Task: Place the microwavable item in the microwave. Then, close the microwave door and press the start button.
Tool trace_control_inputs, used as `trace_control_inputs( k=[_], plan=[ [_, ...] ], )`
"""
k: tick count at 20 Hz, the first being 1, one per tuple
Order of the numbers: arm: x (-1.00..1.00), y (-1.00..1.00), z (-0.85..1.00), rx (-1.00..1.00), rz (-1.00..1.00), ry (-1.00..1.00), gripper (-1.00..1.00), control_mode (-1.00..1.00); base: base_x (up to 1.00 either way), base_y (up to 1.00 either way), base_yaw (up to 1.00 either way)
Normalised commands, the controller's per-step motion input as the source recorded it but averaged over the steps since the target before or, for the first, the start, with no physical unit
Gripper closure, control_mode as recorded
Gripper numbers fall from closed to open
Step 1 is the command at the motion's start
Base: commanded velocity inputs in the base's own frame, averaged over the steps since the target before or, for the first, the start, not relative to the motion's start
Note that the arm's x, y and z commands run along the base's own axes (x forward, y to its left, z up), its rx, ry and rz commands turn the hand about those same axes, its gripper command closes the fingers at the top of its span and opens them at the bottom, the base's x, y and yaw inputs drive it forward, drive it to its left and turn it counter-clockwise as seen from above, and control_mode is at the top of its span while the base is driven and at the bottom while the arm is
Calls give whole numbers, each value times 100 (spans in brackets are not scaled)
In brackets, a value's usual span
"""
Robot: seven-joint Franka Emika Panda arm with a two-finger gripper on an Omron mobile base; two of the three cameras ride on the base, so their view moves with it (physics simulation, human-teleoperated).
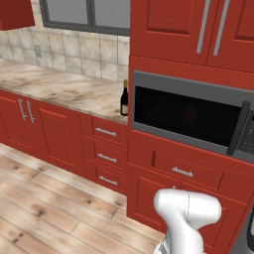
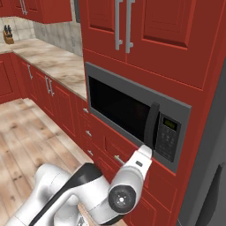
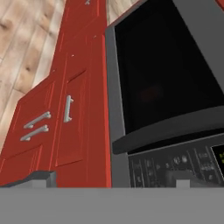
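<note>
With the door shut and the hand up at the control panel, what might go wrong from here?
The small black buttons on the side control panel sit tightly packed, so a neighbouring key may get pressed. The vertical dark bar handle stands right beside it and the white arm could snag it, reopening the dark grey microwave door. The black window only faintly shows the reddish item inside.

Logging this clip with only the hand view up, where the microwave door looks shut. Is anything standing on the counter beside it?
Observer: Yes, a dark wine bottle stands on the counter, right against the microwave side.
Operator: Where does the arm reach?
Observer: The arm rises to the lower end of the door handle, beside the control panel.
Operator: Anything farther along?
Observer: A knife block at the counter's far end.
</note>
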Motion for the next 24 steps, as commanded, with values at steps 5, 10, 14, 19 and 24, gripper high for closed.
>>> trace_control_inputs(
  k=[5,10,14,19,24],
  plan=[
    [41,-2,-31,7,0,-1,-100,-100,0,0,0],
    [17,-31,-31,10,0,-7,-100,-100,0,0,0],
    [1,-35,-18,11,0,-11,-100,-100,0,0,0],
    [22,-14,-7,9,0,-7,-100,-100,0,0,0],
    [49,0,-1,7,0,-1,-100,-100,0,0,0]
  ],
)
